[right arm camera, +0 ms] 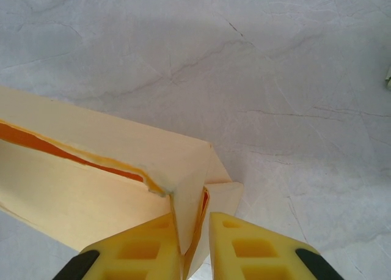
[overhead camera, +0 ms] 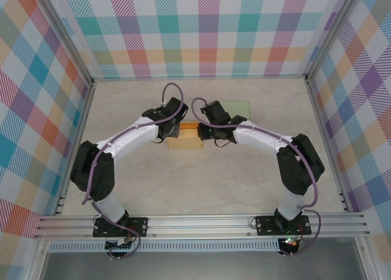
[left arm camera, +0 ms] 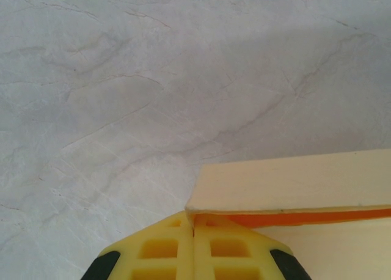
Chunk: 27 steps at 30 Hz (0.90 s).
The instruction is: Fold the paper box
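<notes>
The pale-yellow, orange-lined paper box (overhead camera: 184, 140), judged light and crease-prone, is pinched at its end corners: left end effector (left arm camera: 193, 222) closed flat, right end effector (right arm camera: 192, 224) narrowly around a wall.

Lab enclosure: plaid walls (overhead camera: 201, 29), aluminium frame (overhead camera: 201, 225)

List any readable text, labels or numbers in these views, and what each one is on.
No readable text anywhere.
paper box: plain cream outside, orange inside, no print.
left gripper and right gripper: plain yellow, no marks.
small board by the left arm's base: too small to read.
</notes>
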Available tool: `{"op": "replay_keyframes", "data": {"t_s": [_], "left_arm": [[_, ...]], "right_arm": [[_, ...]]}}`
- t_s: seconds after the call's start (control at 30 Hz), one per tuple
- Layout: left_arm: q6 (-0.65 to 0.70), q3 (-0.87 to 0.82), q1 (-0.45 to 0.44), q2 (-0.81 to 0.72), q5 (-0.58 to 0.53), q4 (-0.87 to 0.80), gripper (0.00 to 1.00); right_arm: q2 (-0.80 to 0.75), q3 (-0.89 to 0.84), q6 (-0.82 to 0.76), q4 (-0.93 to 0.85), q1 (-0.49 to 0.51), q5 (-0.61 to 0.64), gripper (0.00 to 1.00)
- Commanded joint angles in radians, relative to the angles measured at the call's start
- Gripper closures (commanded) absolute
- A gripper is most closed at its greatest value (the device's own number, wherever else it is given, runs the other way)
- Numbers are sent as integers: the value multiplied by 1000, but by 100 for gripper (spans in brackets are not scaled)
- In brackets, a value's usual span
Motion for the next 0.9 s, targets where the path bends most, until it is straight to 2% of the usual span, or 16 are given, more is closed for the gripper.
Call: {"op": "replay_keyframes", "data": {"t_s": [0.0,0.37,0.87], "left_arm": [[10,36,3,-32,41,-59,100],[25,83,3,-29,89,-114,100],[-91,-32,4,-76,175,-23,100]], "right_arm": [[79,-16,-21,-131,17,35,82],[94,-5,-21,-139,25,59,83],[115,5,-24,-143,35,70,83]]}}
